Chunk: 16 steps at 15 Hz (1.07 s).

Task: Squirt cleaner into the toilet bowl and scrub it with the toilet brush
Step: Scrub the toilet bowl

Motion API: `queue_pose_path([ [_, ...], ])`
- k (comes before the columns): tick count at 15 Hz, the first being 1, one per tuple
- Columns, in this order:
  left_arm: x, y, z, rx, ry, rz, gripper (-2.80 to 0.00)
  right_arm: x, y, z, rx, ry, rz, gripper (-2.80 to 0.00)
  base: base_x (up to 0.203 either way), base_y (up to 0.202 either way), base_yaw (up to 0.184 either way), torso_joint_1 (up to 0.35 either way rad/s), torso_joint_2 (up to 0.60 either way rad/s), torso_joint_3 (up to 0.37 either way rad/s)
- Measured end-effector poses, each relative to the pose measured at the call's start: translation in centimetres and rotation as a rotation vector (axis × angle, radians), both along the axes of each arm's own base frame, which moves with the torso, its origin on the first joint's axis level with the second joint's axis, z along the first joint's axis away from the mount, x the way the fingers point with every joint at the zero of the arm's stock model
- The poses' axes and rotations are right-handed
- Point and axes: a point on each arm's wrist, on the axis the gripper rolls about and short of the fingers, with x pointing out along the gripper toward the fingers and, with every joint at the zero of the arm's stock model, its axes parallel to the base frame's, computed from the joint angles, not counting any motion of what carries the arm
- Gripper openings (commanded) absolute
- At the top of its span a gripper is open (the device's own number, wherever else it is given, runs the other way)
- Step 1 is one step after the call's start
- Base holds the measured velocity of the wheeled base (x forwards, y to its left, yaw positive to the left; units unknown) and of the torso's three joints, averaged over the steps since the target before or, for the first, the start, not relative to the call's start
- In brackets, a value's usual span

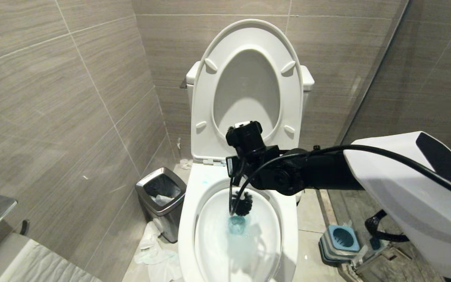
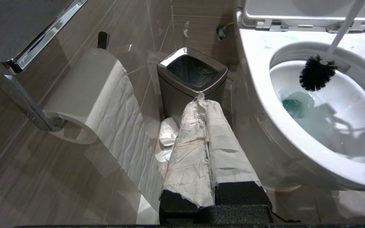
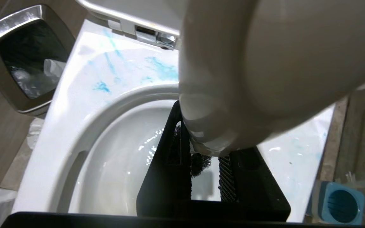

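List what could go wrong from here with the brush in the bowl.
1. The toilet brush head hangs above the blue-tinted water; a fast swing may flick cleaner onto the toilet bowl rim or floor.
2. The right tool grips only the handle's rounded end, so hard scrubbing may twist it loose.

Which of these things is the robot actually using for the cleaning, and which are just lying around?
In use: toilet brush, toilet bowl, blue cleaner, right pincer gripping the brush.
Lying about: bin, brush holder, toilet roll, crumpled paper.
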Motion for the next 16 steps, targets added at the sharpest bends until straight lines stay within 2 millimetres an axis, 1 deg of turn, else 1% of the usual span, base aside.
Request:
queue_pose_path([
  [4,0.0,0.0,0.0,-0.001,0.000,0.000,-2.80,-0.5,-0.8,0.4,-0.003,0.010,-0.003,-2.80,0.000,0.000,0.000,0.000,0.00,0.000],
  [7,0.0,0.0,0.0,-0.001,0.000,0.000,-2.80,-0.3,-0.5,-0.3,-0.006,0.017,-0.004,-2.80,0.000,0.000,0.000,0.000,0.00,0.000],
  [9,0.0,0.0,0.0,0.000,0.000,0.000,-2.80,0.2,-0.1,-1.7,-0.016,0.032,-0.005,-2.80,0.000,0.000,0.000,0.000,0.00,0.000],
  [14,0.0,0.0,0.0,0.000,0.000,0.000,-2.80,2.0,1.4,-7.0,-0.054,0.089,0.008,-2.80,0.000,0.000,0.000,0.000,0.00,0.000],
  [16,0.0,0.0,0.0,0.000,0.000,0.000,-2.80,2.5,1.8,-8.5,-0.062,0.103,0.014,-2.80,0.000,0.000,0.000,0.000,0.00,0.000],
])
